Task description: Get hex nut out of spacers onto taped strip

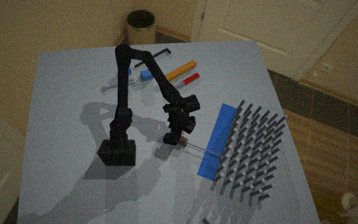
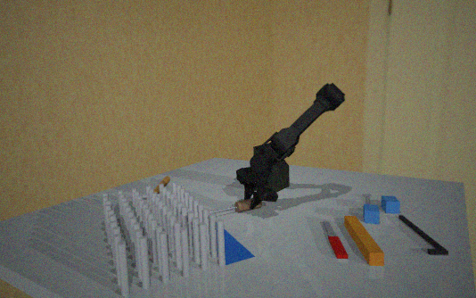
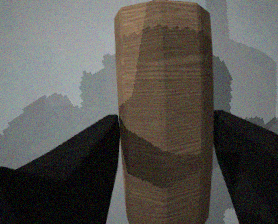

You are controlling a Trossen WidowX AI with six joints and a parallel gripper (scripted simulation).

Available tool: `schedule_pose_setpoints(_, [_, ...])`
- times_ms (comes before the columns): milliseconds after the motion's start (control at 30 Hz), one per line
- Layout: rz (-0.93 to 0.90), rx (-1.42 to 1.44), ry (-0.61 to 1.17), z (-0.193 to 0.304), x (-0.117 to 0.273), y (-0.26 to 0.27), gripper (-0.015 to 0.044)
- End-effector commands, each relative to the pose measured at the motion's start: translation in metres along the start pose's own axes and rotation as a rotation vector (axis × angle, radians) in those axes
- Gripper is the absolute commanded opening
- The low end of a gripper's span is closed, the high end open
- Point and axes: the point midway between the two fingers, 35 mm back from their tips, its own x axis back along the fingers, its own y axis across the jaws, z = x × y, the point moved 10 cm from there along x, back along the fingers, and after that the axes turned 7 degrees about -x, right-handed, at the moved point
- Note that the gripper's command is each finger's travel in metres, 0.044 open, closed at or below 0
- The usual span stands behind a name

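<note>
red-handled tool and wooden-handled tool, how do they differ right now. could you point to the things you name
The red-handled tool (image 1: 191, 78) (image 2: 338, 247) lies loose on the table; the wooden-handled tool (image 1: 183, 141) (image 2: 242, 205) (image 3: 165, 100) is held in the pincer (image 1: 179, 139) (image 2: 251, 206) (image 3: 166, 123). The first's handle is red, the second's brown. Both have a grey metallic shaft.

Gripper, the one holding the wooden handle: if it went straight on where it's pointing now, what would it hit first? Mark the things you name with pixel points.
Probably the tabletop (image 1: 161, 201) (image 2: 295, 250) (image 3: 35, 45). The gripper (image 1: 177, 139) (image 2: 252, 204) (image 3: 166, 123) points down at it, gripping the wooden handle (image 1: 184, 141) (image 2: 242, 205) (image 3: 165, 90); the remaining gap is hard to judge.
</note>
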Motion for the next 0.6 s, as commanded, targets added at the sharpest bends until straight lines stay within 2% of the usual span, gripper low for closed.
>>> schedule_pose_setpoints(0, [0.004, -0.005, 0.0, 0.0036, 0.0011, -0.0018, 0.0])
schedule_pose_setpoints(567, [0.004, -0.003, -0.001, 0.0034, 0.0076, -0.0024, 0.0])
